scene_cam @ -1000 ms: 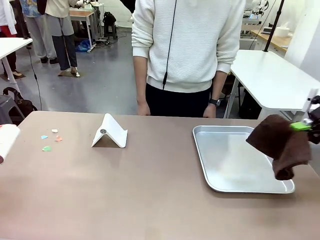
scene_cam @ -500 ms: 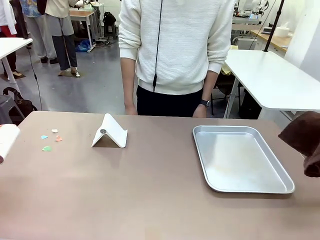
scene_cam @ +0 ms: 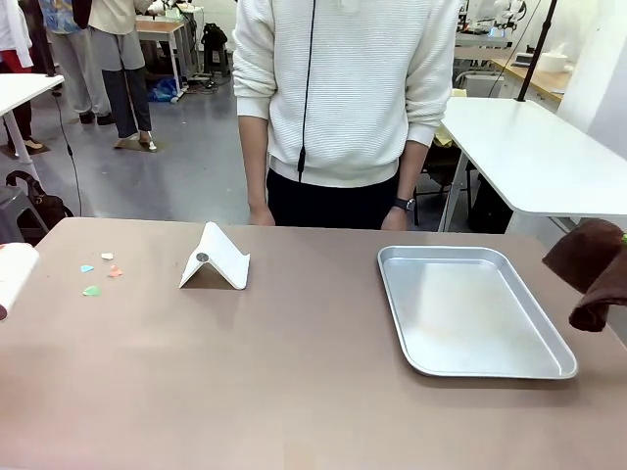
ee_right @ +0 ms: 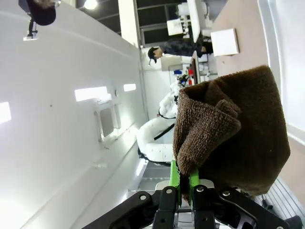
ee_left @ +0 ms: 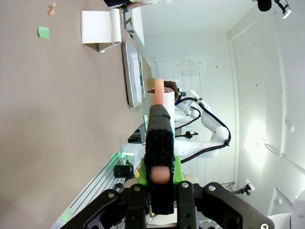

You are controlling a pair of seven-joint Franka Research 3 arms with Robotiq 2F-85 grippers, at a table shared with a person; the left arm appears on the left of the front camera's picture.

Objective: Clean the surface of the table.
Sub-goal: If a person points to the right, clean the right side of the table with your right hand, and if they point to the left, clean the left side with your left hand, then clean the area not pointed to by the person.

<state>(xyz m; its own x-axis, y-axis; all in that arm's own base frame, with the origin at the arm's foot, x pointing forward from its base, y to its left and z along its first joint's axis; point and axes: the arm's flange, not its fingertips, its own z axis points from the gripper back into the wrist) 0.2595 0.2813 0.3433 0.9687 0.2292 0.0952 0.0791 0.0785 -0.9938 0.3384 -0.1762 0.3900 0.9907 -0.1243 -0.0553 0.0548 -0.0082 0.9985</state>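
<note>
The taupe-brown table (scene_cam: 294, 372) carries several small coloured scraps (scene_cam: 93, 279) at its far left. My right gripper (ee_right: 183, 180) is shut on a dark brown cloth (ee_right: 233, 124). That cloth (scene_cam: 593, 269) hangs at the picture's right edge, just past the silver tray (scene_cam: 470, 313) and above the table. My left gripper (ee_left: 159, 167) is shut on a white roller-like tool (ee_left: 159, 124) with a black band and a pink end. It is held off the table's (ee_left: 47, 119) side, and a white rounded end (scene_cam: 15, 274) shows at the left edge.
A white folded stand (scene_cam: 216, 259) sits left of centre near the far edge. A person in a white sweater (scene_cam: 343, 88) stands at the far side, hands down by the table edge. A white-topped table (scene_cam: 529, 147) stands behind on the right.
The brown cloth has swung right, off the tray to the picture's right edge. The person has shifted a little to the left.
</note>
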